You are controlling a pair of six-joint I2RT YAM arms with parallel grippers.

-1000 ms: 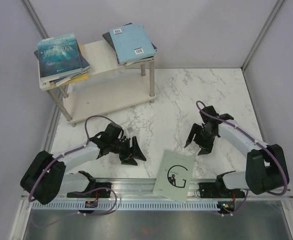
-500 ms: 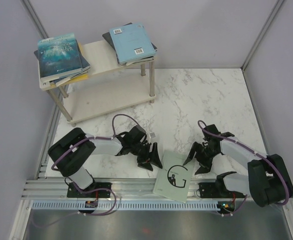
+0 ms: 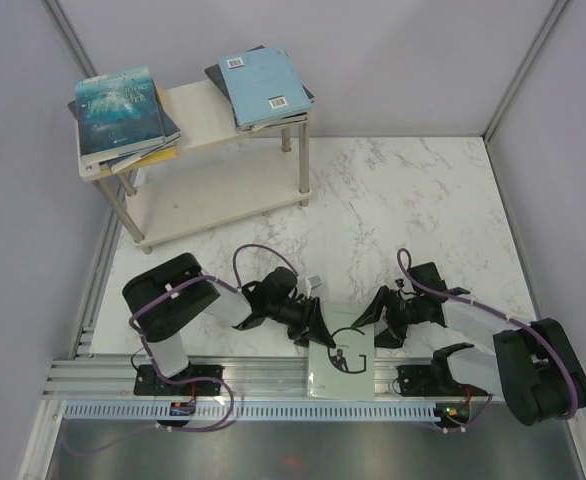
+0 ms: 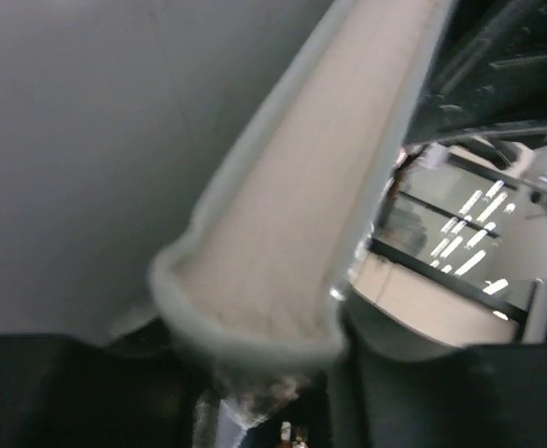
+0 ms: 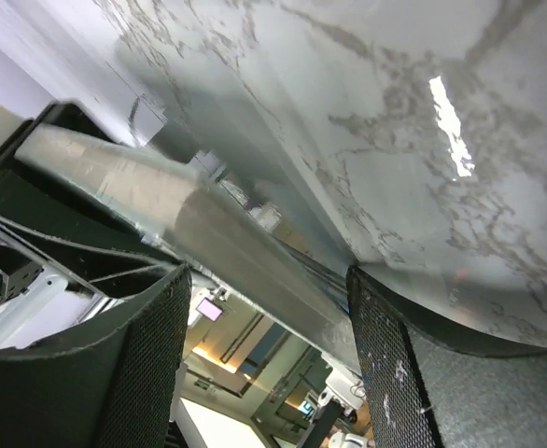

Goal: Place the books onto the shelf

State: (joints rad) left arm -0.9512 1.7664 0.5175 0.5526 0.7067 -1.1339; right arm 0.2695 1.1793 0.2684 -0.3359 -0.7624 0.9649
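Two stacks of thin paperbacks (image 3: 121,110) sit on the pale wood-grain shelf (image 3: 201,112); one pale grey "G" book (image 3: 348,360) remains at the marble worktop (image 3: 413,200) edge; right hand (image 3: 373,322) released astride it; left hand (image 3: 313,325) grip, cannot tell.

Left wrist view: grey book (image 4: 283,205) runs diagonally up the middle, page edge blurred, cut off at the top. Fingers lost in dark; grip unreadable.
Top view: one left claw (image 3: 313,325) tip shows over the book's cover.
Shelf (image 3: 198,105): lower books covered by teal book (image 3: 121,108) and pale blue book (image 3: 265,85). Titles too small.
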